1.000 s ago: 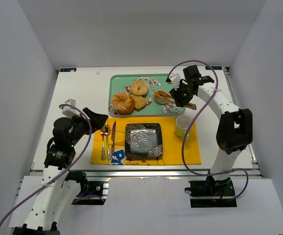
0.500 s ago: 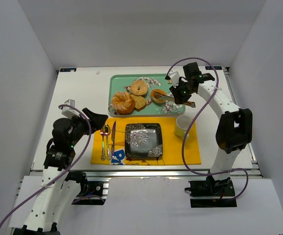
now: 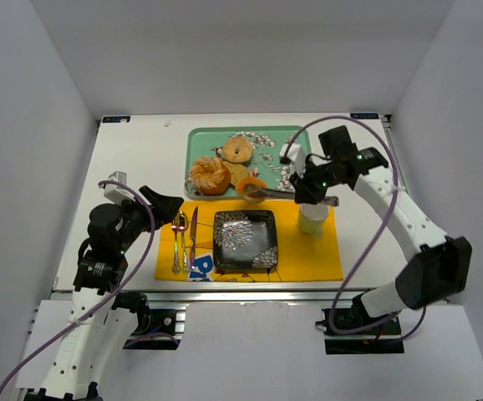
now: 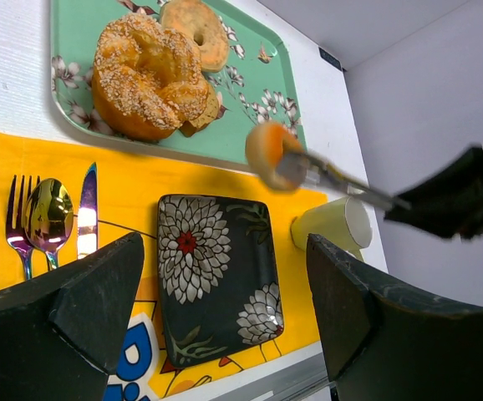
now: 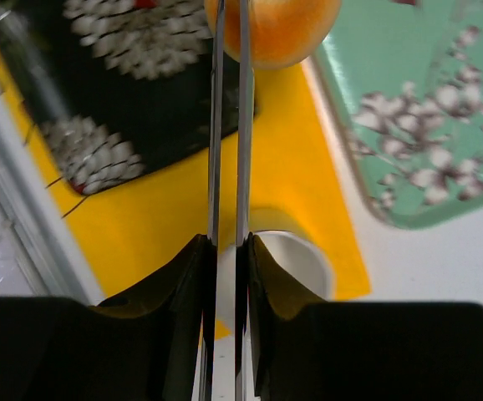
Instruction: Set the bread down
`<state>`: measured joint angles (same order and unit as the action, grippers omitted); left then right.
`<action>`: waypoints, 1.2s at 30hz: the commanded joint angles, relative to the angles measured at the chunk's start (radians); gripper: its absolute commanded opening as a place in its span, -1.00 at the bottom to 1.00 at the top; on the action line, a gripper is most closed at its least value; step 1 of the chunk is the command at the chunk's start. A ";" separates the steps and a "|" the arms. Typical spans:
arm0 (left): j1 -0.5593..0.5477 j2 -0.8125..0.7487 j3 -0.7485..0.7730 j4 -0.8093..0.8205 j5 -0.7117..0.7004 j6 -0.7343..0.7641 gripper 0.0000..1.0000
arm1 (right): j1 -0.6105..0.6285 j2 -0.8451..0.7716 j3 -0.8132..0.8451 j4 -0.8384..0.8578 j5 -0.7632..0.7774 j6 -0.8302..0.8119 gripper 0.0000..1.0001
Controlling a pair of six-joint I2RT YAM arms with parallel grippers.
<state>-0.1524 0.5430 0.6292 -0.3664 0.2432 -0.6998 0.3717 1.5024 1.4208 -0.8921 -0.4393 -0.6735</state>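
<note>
Right gripper (image 5: 226, 251) closed on tongs (image 4: 338, 181) pinching the ring (image 3: 250, 185), aloft by the tray's (image 3: 193, 142) near edge, just short of the plate (image 3: 244, 240); wedge (image 3: 238, 174) on the tray beside the bun (image 3: 209, 176); transfer step, next calling for a short advance over the plate, descent, release.

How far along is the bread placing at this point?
Done: nothing placed yet; the black plate is bare. In hand: the right gripper clamps tongs that pinch the small orange ring above the near edge of the tray. Left: set the ring down, probably on the plate, then fetch the tan wedge slice beside the big bun. The left gripper is open, idle.
</note>
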 commanded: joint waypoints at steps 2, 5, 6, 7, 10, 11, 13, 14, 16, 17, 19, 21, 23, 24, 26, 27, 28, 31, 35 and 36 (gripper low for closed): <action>0.004 0.003 0.017 0.003 -0.005 -0.001 0.75 | 0.119 -0.116 -0.131 -0.038 -0.030 -0.083 -0.76; 0.005 0.014 0.018 0.009 -0.001 0.003 0.75 | 0.164 -0.143 -0.190 -0.025 0.000 -0.083 -0.73; 0.007 0.015 0.023 0.012 -0.001 0.005 0.75 | 0.171 -0.143 -0.203 -0.022 0.013 -0.084 -0.72; 0.005 0.017 0.023 0.011 -0.001 0.005 0.75 | 0.177 -0.143 -0.204 -0.022 0.020 -0.090 -0.70; 0.005 0.015 0.021 0.011 0.001 0.006 0.75 | 0.199 -0.133 -0.204 -0.024 0.045 -0.109 -0.62; 0.005 0.011 0.018 0.011 -0.002 0.005 0.75 | 0.205 -0.123 -0.203 -0.028 0.051 -0.113 -0.55; 0.005 0.006 0.017 0.006 -0.005 0.002 0.75 | 0.220 -0.113 -0.195 -0.036 0.054 -0.121 -0.41; 0.005 -0.001 0.017 0.004 -0.007 0.002 0.75 | 0.223 -0.102 -0.188 -0.041 0.053 -0.127 -0.30; 0.004 -0.009 0.017 -0.006 -0.015 0.000 0.75 | 0.231 -0.096 -0.178 -0.053 0.048 -0.132 -0.19; 0.005 -0.014 0.018 -0.011 -0.018 0.000 0.75 | 0.231 -0.093 -0.172 -0.056 0.045 -0.136 -0.09; 0.004 -0.021 0.018 -0.023 -0.024 0.000 0.75 | 0.231 -0.099 -0.168 -0.053 0.040 -0.141 -0.01; 0.005 -0.028 0.018 -0.029 -0.025 0.000 0.75 | 0.231 -0.106 -0.166 -0.048 0.039 -0.140 0.00; 0.005 -0.029 0.018 -0.031 -0.024 0.000 0.75 | 0.230 -0.113 -0.158 -0.036 0.039 -0.130 0.01; 0.005 -0.029 0.018 -0.031 -0.025 0.000 0.75 | 0.228 -0.116 -0.146 -0.030 0.037 -0.114 0.01; 0.005 -0.028 0.021 -0.031 -0.024 0.000 0.75 | 0.213 -0.114 -0.125 -0.019 0.031 -0.095 0.01; 0.005 -0.026 0.021 -0.029 -0.024 0.002 0.75 | 0.196 -0.111 -0.097 -0.016 0.016 -0.080 0.00; 0.005 -0.022 0.023 -0.029 -0.024 0.002 0.75 | 0.188 -0.107 -0.080 -0.018 0.005 -0.075 0.00; 0.004 -0.017 0.027 -0.026 -0.022 0.005 0.75 | 0.147 -0.085 -0.028 -0.027 -0.029 -0.063 0.00; 0.004 -0.011 0.027 -0.016 -0.018 0.005 0.75 | 0.105 -0.058 0.003 0.011 -0.041 -0.003 -0.04; 0.004 -0.011 0.026 -0.013 -0.018 0.003 0.75 | 0.089 -0.048 0.007 0.063 -0.033 0.029 -0.06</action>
<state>-0.1524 0.5289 0.6292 -0.3889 0.2268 -0.6994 0.4881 1.4246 1.3861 -0.9119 -0.4408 -0.7212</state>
